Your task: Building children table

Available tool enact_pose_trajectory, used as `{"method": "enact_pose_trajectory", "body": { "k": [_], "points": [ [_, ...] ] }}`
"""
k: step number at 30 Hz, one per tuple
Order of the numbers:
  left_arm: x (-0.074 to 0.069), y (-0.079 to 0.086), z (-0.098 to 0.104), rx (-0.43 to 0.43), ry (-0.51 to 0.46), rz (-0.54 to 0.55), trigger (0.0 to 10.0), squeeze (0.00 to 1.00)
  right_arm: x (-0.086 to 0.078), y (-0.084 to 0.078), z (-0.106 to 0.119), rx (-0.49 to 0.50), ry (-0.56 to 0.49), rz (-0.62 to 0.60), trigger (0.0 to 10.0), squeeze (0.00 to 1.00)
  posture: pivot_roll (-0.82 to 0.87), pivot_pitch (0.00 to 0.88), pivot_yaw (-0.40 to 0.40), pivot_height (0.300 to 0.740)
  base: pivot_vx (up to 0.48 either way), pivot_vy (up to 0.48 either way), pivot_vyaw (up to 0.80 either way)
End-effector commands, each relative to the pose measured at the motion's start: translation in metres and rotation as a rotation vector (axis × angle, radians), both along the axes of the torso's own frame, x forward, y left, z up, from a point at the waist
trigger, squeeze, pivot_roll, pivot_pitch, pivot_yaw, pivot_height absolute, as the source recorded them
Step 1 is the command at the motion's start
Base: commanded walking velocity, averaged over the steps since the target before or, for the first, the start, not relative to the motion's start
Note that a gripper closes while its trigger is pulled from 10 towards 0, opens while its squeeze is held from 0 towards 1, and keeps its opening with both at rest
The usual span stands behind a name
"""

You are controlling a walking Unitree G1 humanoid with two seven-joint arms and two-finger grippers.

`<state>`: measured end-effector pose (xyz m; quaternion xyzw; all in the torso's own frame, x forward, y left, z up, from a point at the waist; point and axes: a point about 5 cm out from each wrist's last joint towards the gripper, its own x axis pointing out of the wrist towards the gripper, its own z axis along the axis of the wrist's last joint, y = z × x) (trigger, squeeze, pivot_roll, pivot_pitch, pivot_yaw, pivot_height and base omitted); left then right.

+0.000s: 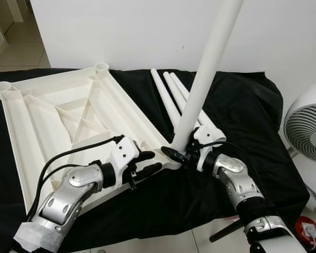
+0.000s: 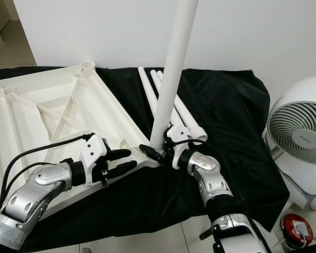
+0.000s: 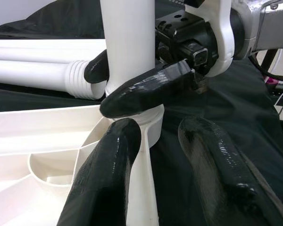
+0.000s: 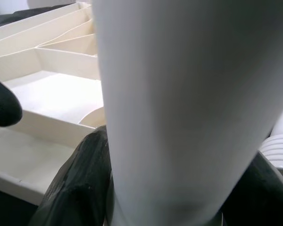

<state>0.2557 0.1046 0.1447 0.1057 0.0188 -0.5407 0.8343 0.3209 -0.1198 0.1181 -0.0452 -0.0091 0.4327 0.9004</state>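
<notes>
Black cloth underlies the tabletop, where the right gripper pinches the upright leg over its corner socket (left gripper spread beside).

Black cloth: spread over the supporting surface, creased, its right edge hanging toward the floor; lying on it: white table top, upside down, ribbed underside up, round leg sockets at its corners, occupying the left half; three loose white table legs, side by side, just right of the table top, threaded ends toward the robot; pale tiled floor below the cloth's near edge.
</notes>
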Motion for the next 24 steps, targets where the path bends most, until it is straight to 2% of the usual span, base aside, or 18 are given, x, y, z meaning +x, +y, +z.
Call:
{"method": "enact_pose_trajectory", "body": {
  "k": [1,5,10,13,16,19,24],
  "points": [
    [-0.005,-0.001,-0.003,0.014,0.02,-0.067,10.0,0.0,0.0,-0.002,0.0,0.039,-0.005,-0.056,10.0,0.0,0.02,0.0,-0.074,0.74,0.0,0.0,0.0],
    [-0.006,-0.001,-0.003,0.015,0.022,-0.065,10.0,0.0,-0.001,-0.002,-0.001,0.055,-0.012,-0.146,10.0,0.0,0.02,0.0,-0.077,0.74,0.0,0.0,0.0],
    [-0.006,0.0,-0.003,0.016,0.022,-0.062,10.0,0.0,-0.002,0.0,0.0,0.054,-0.025,-0.197,10.0,0.0,0.02,0.0,-0.077,0.74,0.0,0.0,0.0],
    [-0.004,0.0,-0.003,0.018,0.019,-0.061,10.0,0.0,-0.012,0.012,0.002,0.105,-0.044,-0.306,10.0,0.0,0.01,0.0,-0.073,0.74,0.0,0.0,0.0],
    [-0.004,0.0,-0.003,0.019,0.019,-0.06,10.0,0.0,-0.013,0.013,0.003,0.111,-0.053,-0.352,10.0,0.0,0.01,0.0,-0.073,0.74,0.0,0.0,0.0],
    [-0.003,0.001,-0.002,0.023,0.016,-0.059,10.0,0.0,-0.017,0.022,-0.002,0.16,-0.013,-0.465,10.0,0.0,0.02,0.0,-0.07,0.74,0.0,0.0,0.0],
    [-0.003,0.0,-0.003,0.023,0.016,-0.059,10.0,0.0,-0.022,0.034,-0.004,0.198,0.017,-0.528,10.0,0.0,0.02,0.0,-0.068,0.74,0.0,0.0,0.0]
  ]
}}
